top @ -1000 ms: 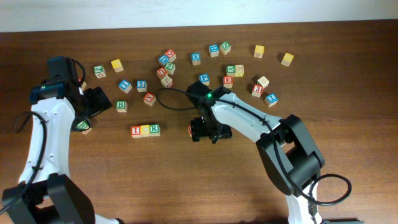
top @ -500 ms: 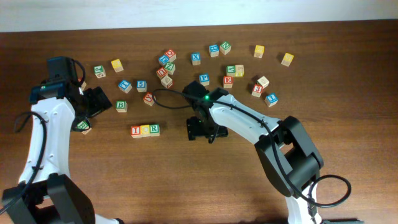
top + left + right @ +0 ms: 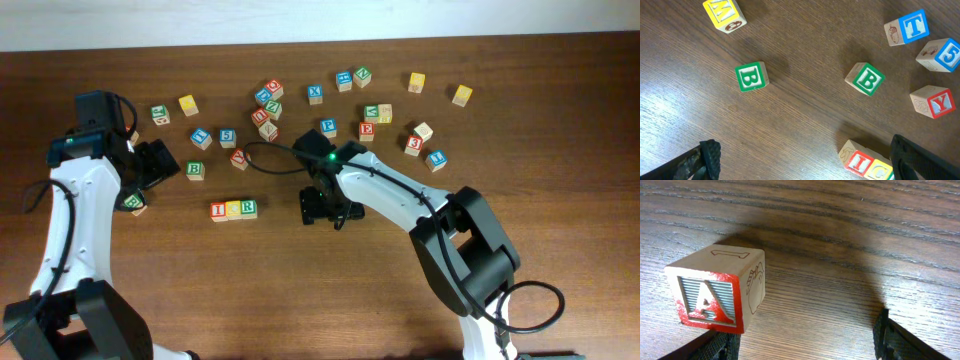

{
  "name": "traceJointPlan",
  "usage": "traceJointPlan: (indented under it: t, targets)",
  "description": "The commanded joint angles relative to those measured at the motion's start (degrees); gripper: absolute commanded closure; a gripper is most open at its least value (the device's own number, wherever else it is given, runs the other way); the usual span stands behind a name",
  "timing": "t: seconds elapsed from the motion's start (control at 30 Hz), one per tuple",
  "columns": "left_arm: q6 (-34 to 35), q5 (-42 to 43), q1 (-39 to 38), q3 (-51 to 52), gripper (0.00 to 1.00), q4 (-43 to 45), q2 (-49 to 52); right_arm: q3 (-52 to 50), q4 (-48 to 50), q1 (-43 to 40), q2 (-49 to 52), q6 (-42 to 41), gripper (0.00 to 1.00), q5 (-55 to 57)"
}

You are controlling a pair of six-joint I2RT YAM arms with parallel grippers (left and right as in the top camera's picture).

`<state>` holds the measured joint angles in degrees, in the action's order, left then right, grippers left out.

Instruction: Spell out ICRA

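Left gripper [image 3: 152,163] hangs spread wide and pinching nothing near the worktop's [image 3: 320,300] left edge, just where it was a second ago. Its wrist camera looks down on a green "B" cube [image 3: 751,76] and a second green "B" cube [image 3: 866,78], lying apart on the wood.

Left of the worktop's middle, the red "I" cube [image 3: 218,210], yellow "C" cube [image 3: 233,209] and green "R" cube [image 3: 248,208] sit touching in a row, unmoved.

Just right of that row, the right gripper [image 3: 322,210] has slid a little left since the earlier frame, narrowing the gap to the "R". Its jaws stand spread. The red "A" cube [image 3: 707,297] rests on the wood just ahead of the finger at the left of the wrist view and well apart from the other. Whether the near finger touches it cannot be told.

Loose cubes [image 3: 315,93] scattered toward the far edge lie as before.
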<state>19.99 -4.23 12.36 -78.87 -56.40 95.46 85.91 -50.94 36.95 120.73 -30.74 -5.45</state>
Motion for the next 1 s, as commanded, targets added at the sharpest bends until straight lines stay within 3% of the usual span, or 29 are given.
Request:
traceJointPlan:
  t: [0.0, 0.5, 0.53, 0.6, 0.83, 0.97]
  targets:
    - [0.35, 0.42, 0.17, -0.13, 0.01, -0.04, -0.17, -1.29, -1.62, 0.81, 1.53, 0.22, 0.23, -2.80]
    - [0.35, 0.39, 0.17, -0.13, 0.01, -0.04, -0.17, -1.29, -8.66, -6.40, 1.53, 0.24, 0.17, -0.26]
    - [0.35, 0.42, 0.17, -0.13, 0.01, -0.04, -0.17, -1.29, -8.66, -6.84, 1.53, 0.26, 0.15, -0.24]
    - [0.35, 0.39, 0.17, -0.13, 0.01, -0.04, -0.17, -1.29, -8.44, -7.69, 1.53, 0.31, 0.01, 0.02]
    - [0.35, 0.39, 0.17, -0.13, 0.01, -0.04, -0.17, -1.29, -7.32, -7.78, 1.53, 0.44, 0.00, 0.17]
    - [0.35, 0.42, 0.17, -0.13, 0.01, -0.04, -0.17, -1.29, -6.95, -7.78, 1.53, 0.44, 0.21, 0.15]
